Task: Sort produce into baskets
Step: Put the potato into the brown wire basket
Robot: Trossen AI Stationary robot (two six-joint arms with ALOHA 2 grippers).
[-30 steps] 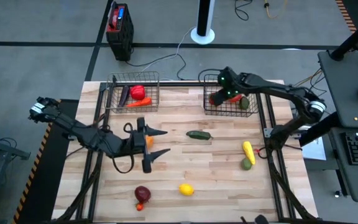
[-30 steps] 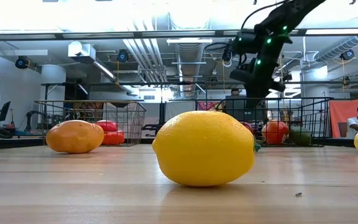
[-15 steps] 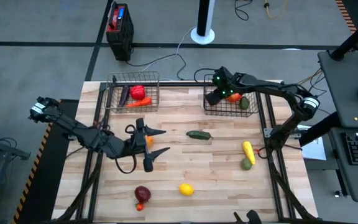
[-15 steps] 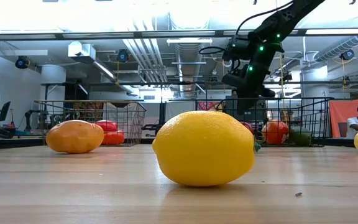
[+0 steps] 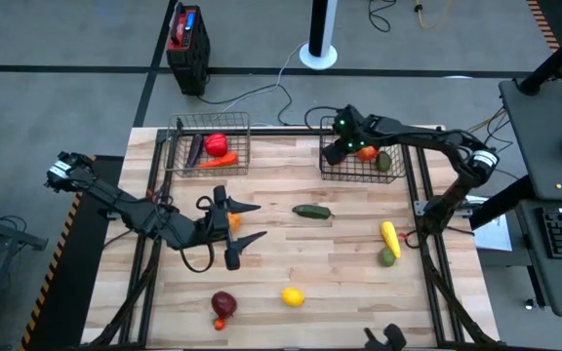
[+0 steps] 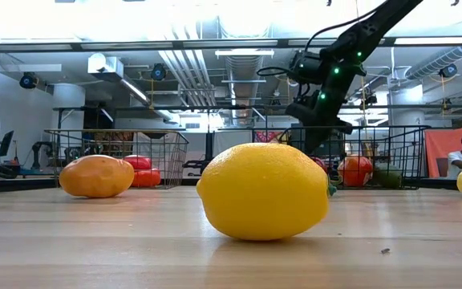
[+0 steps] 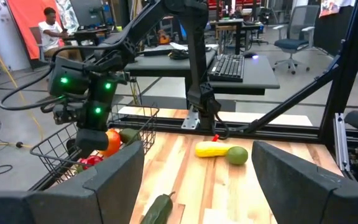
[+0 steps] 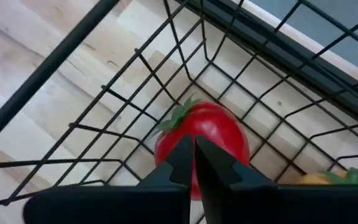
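The high view alone takes in the whole wooden surface [image 5: 340, 263] with both wire baskets at its far edge. The left basket [image 5: 210, 146] holds a red piece, a dark purple piece and an orange carrot. The right basket [image 5: 361, 159] holds red, orange and green pieces.

Taking the lemon [image 5: 292, 297] as reference: it lies near the front edge of the surface. A dark red piece [image 5: 223, 303] lies to its left, and a yellow piece with a green piece at its near end [image 5: 388, 242] lies to its right and farther back, long axis running front to back. A cucumber [image 5: 312, 211] lies behind the lemon toward the baskets, long axis running left to right.

The low view shows what the high view hides: an orange piece [image 6: 96, 176] sits on the surface left of the lemon, beneath the left gripper [image 5: 240, 228]. That gripper hangs left of and behind the lemon, fingers spread wide, with nothing between them.

The right gripper [image 5: 337, 153] hangs over the left part of the right basket, well behind the lemon. The right wrist view shows its fingers [image 8: 180, 163]: pressed together, holding nothing, directly above a red tomato [image 8: 204, 142] lying in the basket's corner. Whether they touch it cannot be told.
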